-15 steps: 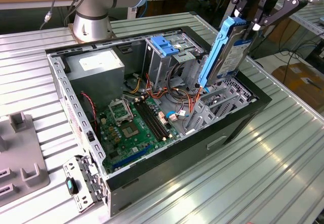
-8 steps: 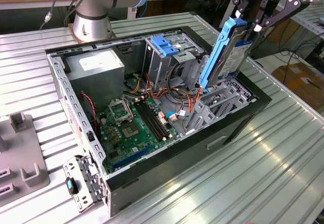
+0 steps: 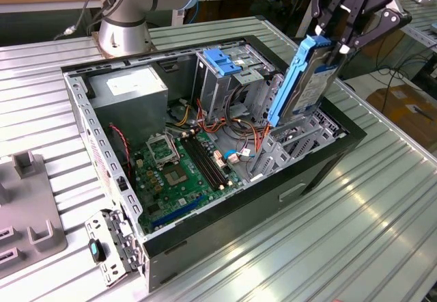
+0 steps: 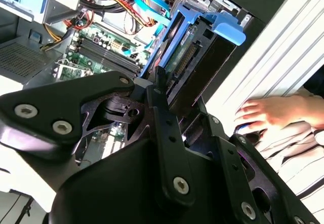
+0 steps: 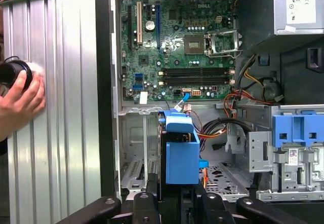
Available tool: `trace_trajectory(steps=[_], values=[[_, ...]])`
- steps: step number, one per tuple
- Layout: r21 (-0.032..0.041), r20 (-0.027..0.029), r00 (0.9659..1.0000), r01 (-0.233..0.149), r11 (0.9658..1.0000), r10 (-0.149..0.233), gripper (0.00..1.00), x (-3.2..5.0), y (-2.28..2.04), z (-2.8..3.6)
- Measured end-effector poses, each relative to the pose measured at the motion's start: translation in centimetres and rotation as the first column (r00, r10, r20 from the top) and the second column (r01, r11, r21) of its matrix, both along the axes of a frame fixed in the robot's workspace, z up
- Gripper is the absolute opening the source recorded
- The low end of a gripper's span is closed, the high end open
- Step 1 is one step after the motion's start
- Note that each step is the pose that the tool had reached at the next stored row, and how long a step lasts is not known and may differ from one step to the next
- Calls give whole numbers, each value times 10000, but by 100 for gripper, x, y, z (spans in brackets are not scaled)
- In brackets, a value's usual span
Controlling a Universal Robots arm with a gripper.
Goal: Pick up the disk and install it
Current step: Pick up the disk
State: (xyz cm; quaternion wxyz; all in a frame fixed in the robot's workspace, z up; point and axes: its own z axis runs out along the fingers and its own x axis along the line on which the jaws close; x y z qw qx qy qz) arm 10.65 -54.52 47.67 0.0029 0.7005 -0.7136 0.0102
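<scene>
The disk (image 3: 308,83), a grey metal drive framed by bright blue rails, hangs tilted over the open computer case (image 3: 89,111) at the exterior view's right. My gripper (image 3: 333,41) is shut on its upper end. The disk's lower end is just above the grey drive bay (image 3: 293,141) by the case's near wall. In the second wrist view the disk (image 4: 195,57) sticks out past my black fingers (image 4: 161,82). In the first wrist view the disk (image 5: 181,153) is seen end-on, its blue carrier over the bay floor, with my gripper (image 5: 174,196) around it.
Inside the case lie the green motherboard (image 3: 177,169), a tall metal drive cage with a blue bracket (image 3: 224,59), a power supply (image 3: 130,87) and loose cables. A person's hand (image 5: 20,102) rests on the ribbed table beside the case. A grey fixture (image 3: 27,206) stands at the exterior view's left.
</scene>
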Motion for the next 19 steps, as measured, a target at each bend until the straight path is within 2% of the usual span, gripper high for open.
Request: trace_trajectory(steps=[5,9,16,19], values=[[-53,0,10000,1,10000,-1,35,71,0,-58],[-70,0,10000,1,10000,-1,35,88,-41,-67],[-69,-1,10000,1,10000,-1,35,88,-43,117],[-69,0,10000,1,10000,-1,35,90,-66,119]])
